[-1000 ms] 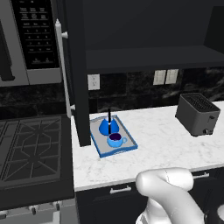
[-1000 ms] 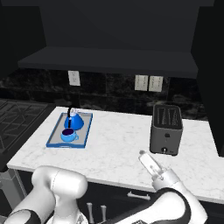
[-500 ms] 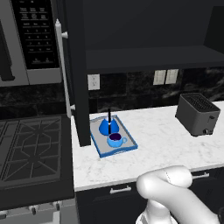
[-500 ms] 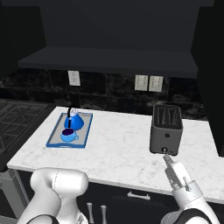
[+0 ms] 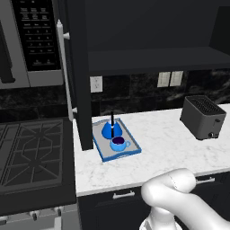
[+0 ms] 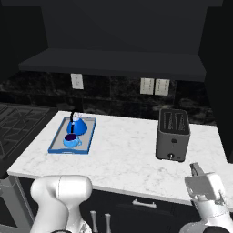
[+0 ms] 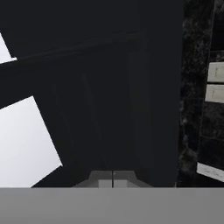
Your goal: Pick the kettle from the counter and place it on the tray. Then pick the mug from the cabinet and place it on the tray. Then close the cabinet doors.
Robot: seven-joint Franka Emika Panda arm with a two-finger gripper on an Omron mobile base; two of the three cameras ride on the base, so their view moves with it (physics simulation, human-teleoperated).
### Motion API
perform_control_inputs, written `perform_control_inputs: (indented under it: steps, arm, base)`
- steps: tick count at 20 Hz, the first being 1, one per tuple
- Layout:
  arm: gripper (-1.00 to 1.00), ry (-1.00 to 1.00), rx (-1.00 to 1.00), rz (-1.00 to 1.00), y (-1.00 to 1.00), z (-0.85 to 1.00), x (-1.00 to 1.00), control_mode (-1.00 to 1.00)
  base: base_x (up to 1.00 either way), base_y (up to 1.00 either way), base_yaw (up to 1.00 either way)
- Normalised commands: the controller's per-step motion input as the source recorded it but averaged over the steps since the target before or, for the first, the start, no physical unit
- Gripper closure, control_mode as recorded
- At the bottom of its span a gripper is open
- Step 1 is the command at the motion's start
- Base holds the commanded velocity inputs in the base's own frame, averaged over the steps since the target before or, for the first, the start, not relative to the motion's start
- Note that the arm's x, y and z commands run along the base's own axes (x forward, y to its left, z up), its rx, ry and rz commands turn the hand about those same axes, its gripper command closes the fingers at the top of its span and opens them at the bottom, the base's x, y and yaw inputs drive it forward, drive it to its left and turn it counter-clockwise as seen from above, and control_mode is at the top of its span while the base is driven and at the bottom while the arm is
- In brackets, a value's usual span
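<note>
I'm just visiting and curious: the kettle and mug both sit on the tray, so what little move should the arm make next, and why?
Probably swing toward an open cabinet door to push it shut. The kettle and mug already rest on the tray, and the cabinet stands open with its shelf showing.
</note>
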Motion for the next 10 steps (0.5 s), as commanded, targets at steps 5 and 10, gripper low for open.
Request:
perform_control_inputs:
  steps: [5,10]
  arm:
    - [1.0,0.0,0.18,-0.01,-0.51,0.03,0.0,-1.0]
    - [1.0,0.0,0.17,-0.01,-0.61,0.2,0.0,-1.0]
  base:
    - [0.0,0.0,0.0]
    - [0.0,0.0,0.0]
